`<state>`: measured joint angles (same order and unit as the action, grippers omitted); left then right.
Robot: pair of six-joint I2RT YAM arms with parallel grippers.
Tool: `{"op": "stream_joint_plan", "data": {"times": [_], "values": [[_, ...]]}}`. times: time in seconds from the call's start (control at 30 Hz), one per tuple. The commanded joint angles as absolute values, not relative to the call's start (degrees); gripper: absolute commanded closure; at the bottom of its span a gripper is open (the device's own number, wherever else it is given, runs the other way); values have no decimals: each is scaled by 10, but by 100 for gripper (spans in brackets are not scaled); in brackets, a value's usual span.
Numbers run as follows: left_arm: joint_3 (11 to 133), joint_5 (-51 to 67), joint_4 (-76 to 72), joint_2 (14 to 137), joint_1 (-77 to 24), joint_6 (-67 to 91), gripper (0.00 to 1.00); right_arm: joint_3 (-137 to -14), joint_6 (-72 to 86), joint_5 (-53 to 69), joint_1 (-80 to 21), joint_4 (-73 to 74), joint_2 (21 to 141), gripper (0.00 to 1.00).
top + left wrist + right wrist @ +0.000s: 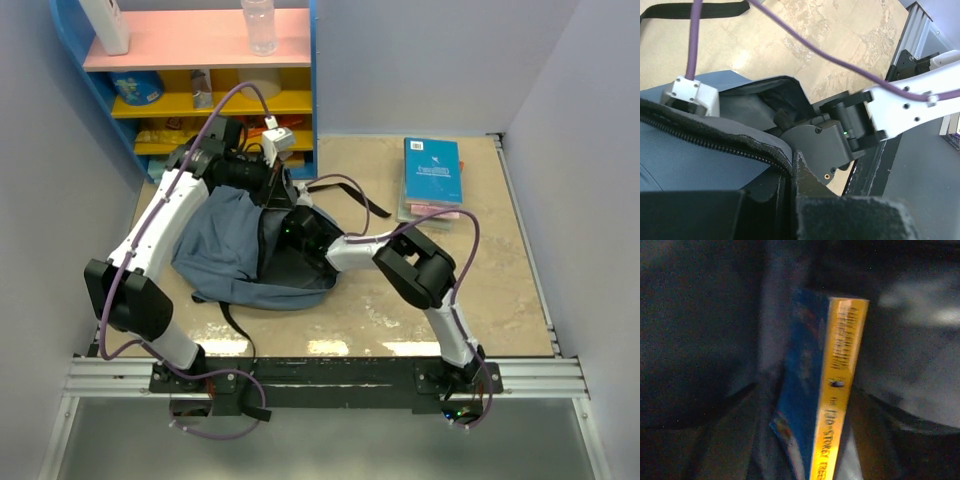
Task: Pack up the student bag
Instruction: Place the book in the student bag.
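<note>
Beige table [500, 280]: student bag [220, 245] rim clenched by left tool [792, 200]; right tool [298, 232] inside bag, grip state unclear.

The left arm [150, 230] arched forward and bent inward, the left gripper [792, 199] pinched shut. The right arm [415, 265] folded at its elbow, reaching leftward; the right gripper [297, 232] angled down, its jaws perhaps parted, poorly seen.

bag [225, 245] was slate-blue with black zipper [715, 145]; book [840, 390] had yellow spine, blue cover; table [500, 280] mottled beige; cables [840, 65] purple.
</note>
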<state>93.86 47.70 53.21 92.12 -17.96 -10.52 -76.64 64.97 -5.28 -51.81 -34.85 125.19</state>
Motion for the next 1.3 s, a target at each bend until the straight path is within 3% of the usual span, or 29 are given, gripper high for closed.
{"op": "stream_joint_plan", "data": {"times": [0.0, 0.23, 0.57, 0.83, 1.07, 1.27], "values": [[931, 478, 509, 896, -192, -119, 100, -740, 594, -71, -526, -237, 1131, 19], [911, 467, 518, 906, -165, -151, 100, -662, 499, -114, -505, -136, 985, 18], [896, 468, 522, 904, -152, -154, 100, -603, 444, -93, -377, -92, 854, 25], [886, 473, 518, 906, -152, -150, 100, -657, 354, -104, -235, -15, 849, 23], [874, 474, 520, 900, -152, -163, 100, -570, 379, -106, -51, -45, 808, 21], [866, 481, 518, 905, -152, -167, 100, -551, 372, -83, 36, -37, 834, 19]]}}
